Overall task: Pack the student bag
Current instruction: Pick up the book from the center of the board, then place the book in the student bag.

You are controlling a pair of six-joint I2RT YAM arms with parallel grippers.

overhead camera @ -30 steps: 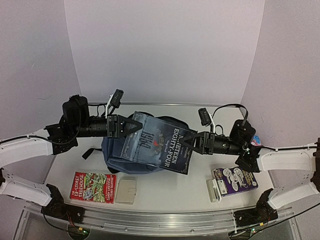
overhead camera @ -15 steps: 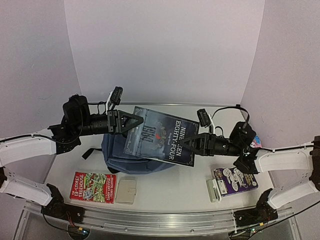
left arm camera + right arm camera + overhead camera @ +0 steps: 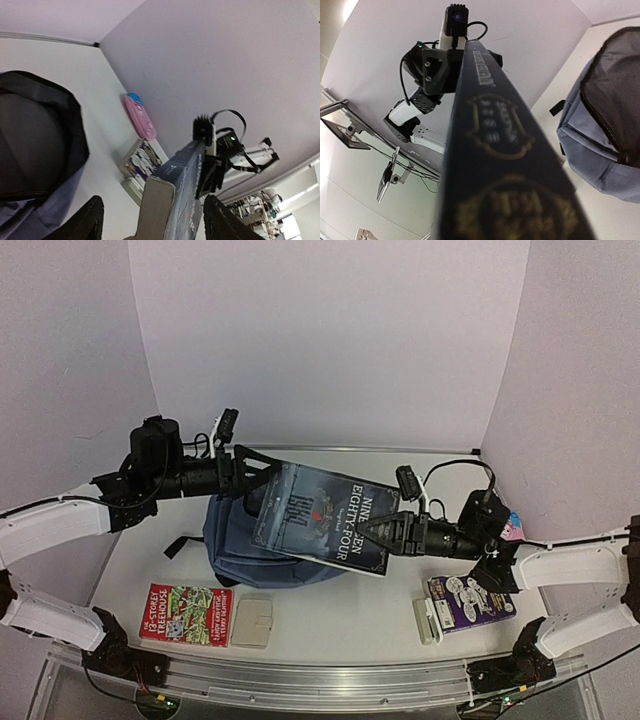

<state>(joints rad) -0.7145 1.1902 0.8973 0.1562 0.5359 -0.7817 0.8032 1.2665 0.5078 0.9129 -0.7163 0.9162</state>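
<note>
The slate-blue student bag [image 3: 232, 540] lies on the table with its mouth open; its dark inside shows in the left wrist view [image 3: 35, 140] and in the right wrist view [image 3: 615, 100]. A dark blue book [image 3: 325, 515] hangs tilted above the bag. My right gripper [image 3: 385, 532] is shut on the book's right edge, and the book's spine [image 3: 495, 165] fills the right wrist view and hides the fingers. My left gripper [image 3: 250, 475] is open, its fingers [image 3: 92, 220] standing wide on either side of the book's left end [image 3: 175, 200] without touching it.
A red Treehouse book [image 3: 185, 613] and a small beige case [image 3: 253, 622] lie front left. A purple comic book [image 3: 470, 600] with a white item [image 3: 428, 620] lies front right. A pink pencil case [image 3: 512, 523] sits by the right wall.
My left gripper has opened, let go of the book's left edge and drawn back a little. My right gripper has closed on the right edge, and the book has shifted slightly right.
</note>
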